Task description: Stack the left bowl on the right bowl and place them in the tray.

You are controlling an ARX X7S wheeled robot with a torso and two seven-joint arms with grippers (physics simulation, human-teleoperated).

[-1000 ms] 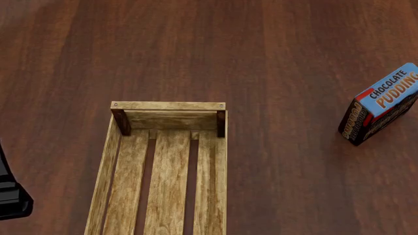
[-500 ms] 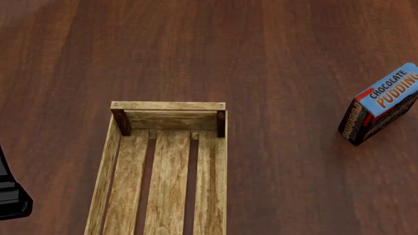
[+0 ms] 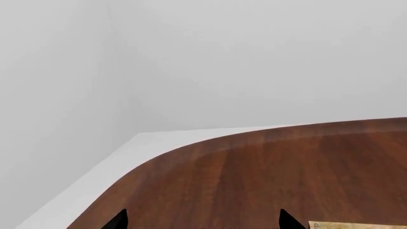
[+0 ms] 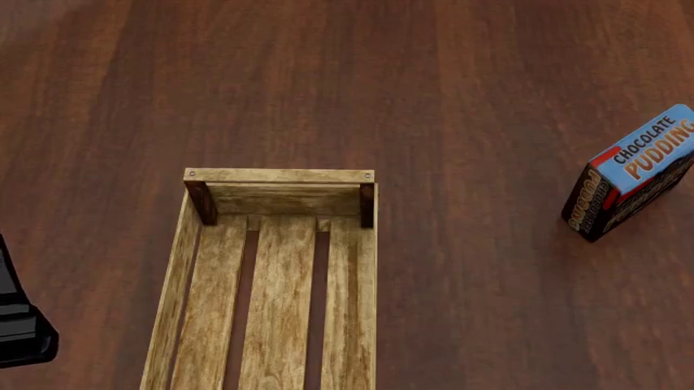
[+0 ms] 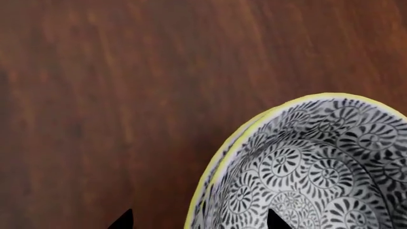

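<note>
A bowl (image 5: 318, 167) with black spiral patterning and a yellow rim shows at the lower right of the right wrist view; a second yellow rim (image 5: 219, 151) hugs its outside, as of one bowl nested in another. My right gripper (image 5: 198, 223) is open and straddles that rim, one fingertip (image 5: 122, 221) outside and the other inside the bowl. The tray (image 4: 279, 175), a light wooden crate with a slatted bottom, lies empty at the lower middle of the head view; no bowl shows there. My left gripper (image 3: 202, 224) is open and empty over the bare table, with a tray corner (image 3: 356, 225) beside it.
A blue chocolate pudding box (image 4: 635, 172) stands tilted at the right edge of the head view. A black part of my left arm (image 4: 19, 325) shows at the lower left. The dark wood table's rounded edge (image 3: 190, 149) and a white wall show in the left wrist view.
The black part of my left arm has shifted very slightly at the lower left of the head view. Tray and pudding box have not moved.
</note>
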